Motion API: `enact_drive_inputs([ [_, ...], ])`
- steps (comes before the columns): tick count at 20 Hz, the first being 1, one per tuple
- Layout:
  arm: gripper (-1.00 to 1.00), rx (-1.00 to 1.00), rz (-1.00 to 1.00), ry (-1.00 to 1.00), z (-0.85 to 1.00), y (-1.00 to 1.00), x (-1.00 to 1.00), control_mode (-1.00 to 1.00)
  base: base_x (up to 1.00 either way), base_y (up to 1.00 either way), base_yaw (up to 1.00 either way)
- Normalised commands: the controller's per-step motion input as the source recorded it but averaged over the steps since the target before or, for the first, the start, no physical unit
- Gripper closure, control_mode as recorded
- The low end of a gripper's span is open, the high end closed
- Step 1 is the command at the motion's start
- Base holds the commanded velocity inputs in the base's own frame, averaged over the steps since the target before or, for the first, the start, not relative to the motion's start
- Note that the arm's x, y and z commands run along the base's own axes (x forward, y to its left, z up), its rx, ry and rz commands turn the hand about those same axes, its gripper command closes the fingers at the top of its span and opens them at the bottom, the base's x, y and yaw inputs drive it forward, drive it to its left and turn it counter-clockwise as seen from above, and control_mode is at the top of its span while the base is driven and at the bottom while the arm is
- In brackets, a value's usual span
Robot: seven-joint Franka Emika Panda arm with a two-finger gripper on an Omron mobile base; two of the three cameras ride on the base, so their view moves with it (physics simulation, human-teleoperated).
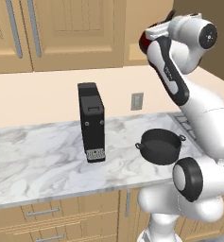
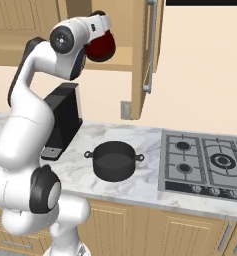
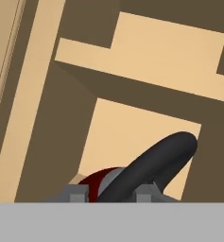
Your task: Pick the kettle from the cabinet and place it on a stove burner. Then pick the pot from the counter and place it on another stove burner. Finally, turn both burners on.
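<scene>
Stage: first pick under way, nothing placed yet. The claw [image 3: 112, 194] is clenched on the black arched handle of the kettle [image 2: 101, 46], which runs between its finger tips in the hand view. The red kettle hangs at the arm's raised hand, level with the open cabinet [image 2: 142, 55] and well above the tabletop [image 2: 135, 175]; whether it is fully out of the cabinet cannot be told. The pot [image 2: 114, 160] stands untouched on the tabletop, between the tall black appliance [image 1: 91, 122] and the cooktop [image 2: 206, 162]. All burners are bare.

Outstanding, in my judgement: carry the kettle to one burner, move the pot to another, then turn both knobs. Roughly the first fifth is done.
</scene>
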Motion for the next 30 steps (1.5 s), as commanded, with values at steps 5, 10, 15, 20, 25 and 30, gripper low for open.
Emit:
enact_drive_inputs([
  [5,1.00,-0.01,-0.05,0.00,0.22,0.00,-0.42,-1.00,0.00,0.00,0.00],
  [10,1.00,0.00,-0.05,0.00,0.01,0.00,-0.59,-1.00,0.00,0.00,0.00],
  [15,1.00,0.00,-0.05,0.00,0.00,0.00,-0.72,-1.00,0.00,0.00,0.00],
  [20,1.00,0.00,-0.04,0.00,-0.01,0.00,-0.70,-1.00,0.00,0.00,0.00],
  [25,1.00,0.00,-0.02,0.01,-0.10,0.00,-0.60,-1.00,0.00,0.00,0.00],
  [30,1.00,0.00,-0.01,0.03,-0.20,0.00,-0.58,-1.00,0.00,0.00,0.00],
])
